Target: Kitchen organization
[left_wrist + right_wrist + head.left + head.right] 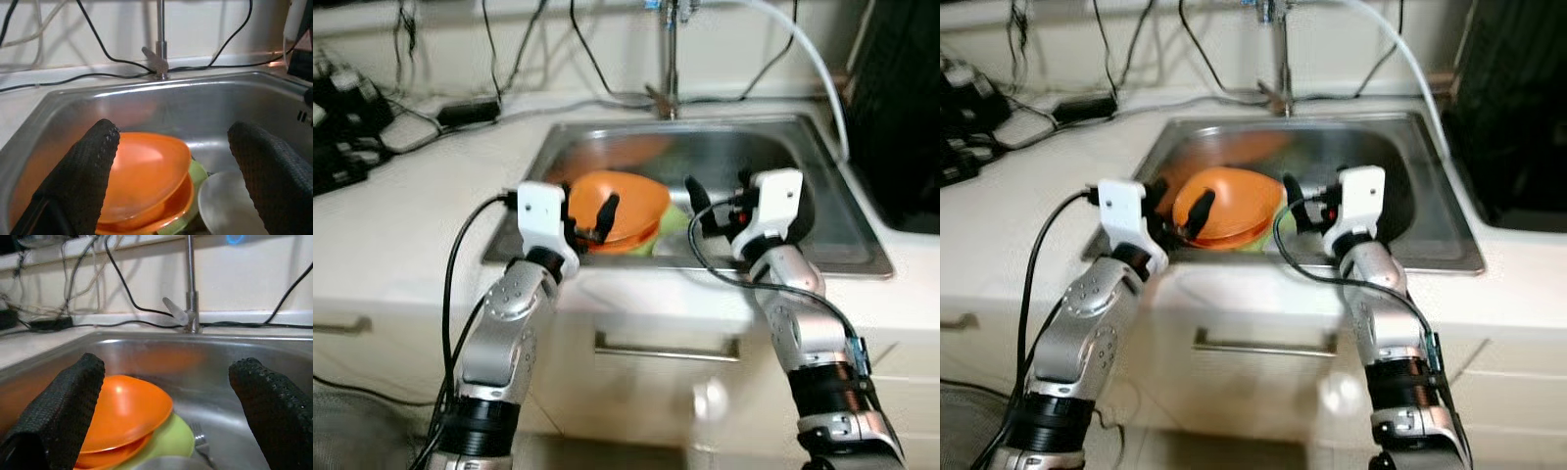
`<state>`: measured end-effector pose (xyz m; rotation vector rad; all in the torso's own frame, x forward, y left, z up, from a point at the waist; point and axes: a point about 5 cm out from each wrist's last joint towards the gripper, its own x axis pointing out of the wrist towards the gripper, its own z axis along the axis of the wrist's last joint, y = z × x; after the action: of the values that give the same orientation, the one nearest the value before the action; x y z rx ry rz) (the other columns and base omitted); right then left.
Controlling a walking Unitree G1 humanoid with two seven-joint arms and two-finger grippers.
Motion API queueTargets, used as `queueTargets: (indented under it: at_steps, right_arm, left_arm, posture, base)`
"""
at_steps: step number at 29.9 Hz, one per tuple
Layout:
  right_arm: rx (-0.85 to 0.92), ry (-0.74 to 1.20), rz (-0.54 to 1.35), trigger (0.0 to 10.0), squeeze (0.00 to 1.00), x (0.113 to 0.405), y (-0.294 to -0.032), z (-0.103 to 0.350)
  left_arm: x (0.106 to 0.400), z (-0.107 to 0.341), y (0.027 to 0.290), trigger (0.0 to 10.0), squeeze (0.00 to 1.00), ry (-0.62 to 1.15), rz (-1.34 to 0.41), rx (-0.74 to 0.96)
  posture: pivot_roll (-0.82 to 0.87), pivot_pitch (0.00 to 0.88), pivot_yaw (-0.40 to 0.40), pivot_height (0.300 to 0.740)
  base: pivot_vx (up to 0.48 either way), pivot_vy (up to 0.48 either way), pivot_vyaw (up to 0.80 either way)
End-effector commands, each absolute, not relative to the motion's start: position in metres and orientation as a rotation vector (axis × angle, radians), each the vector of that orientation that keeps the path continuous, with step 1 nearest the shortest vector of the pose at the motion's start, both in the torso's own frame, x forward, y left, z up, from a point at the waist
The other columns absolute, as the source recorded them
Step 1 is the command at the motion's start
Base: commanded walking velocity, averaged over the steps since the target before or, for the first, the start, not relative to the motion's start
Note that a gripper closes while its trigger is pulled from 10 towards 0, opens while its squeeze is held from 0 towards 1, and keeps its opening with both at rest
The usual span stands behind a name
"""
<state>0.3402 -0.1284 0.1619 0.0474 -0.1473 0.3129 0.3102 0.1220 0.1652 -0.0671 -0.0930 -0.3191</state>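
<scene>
1. I see a pale surface [401, 215] running left to right, with cables and a black adapter [468, 111] along its far edge by the wall.
2. The steel sink [822, 211] is set into it, faucet [671, 59] at the far rim; a dark object stands at the far right.
3. Drawer fronts with a handle [666, 348] sit below the near edge.
4. Stacked orange bowls [631, 201] lie in the sink's near left part, on a green plate [173, 438].
5. My left hand [589, 221] is released above the bowls; my right hand [720, 201], also spread, hangs just right of them, over the near rim.
</scene>
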Motion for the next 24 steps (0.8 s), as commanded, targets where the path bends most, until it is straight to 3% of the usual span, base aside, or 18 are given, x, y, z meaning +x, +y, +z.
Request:
queueTargets:
  at_steps: [1, 11, 24]
  right_arm:
    - [0.042, -0.156, 0.327, 10.0, 1.00, 0.3415, -0.1252, 0.1662]
    - [0.043, -0.148, 0.329, 10.0, 1.00, 0.3405, -0.1245, 0.1635]
    - [0.042, -0.143, 0.327, 10.0, 1.00, 0.3396, -0.1259, 0.1622]
  left_arm:
    - [0.3115, 0.1682, 0.1241, 10.0, 0.00, -0.101, -0.308, -0.056]
    - [0.3093, 0.1663, 0.1228, 10.0, 0.00, -0.094, -0.311, -0.051]
    - [0.3074, 0.1644, 0.1230, 10.0, 0.00, -0.088, -0.309, -0.094]
  posture:
    - [-0.04, 0.000, 0.122, 0.740]
    - [-0.04, 0.000, 0.122, 0.740]
    - [-0.04, 0.000, 0.120, 0.740]
  base:
    - [0.000, -0.412, 0.00]
    - [-0.074, -0.342, 0.00]
    - [0.000, 0.000, 0.00]
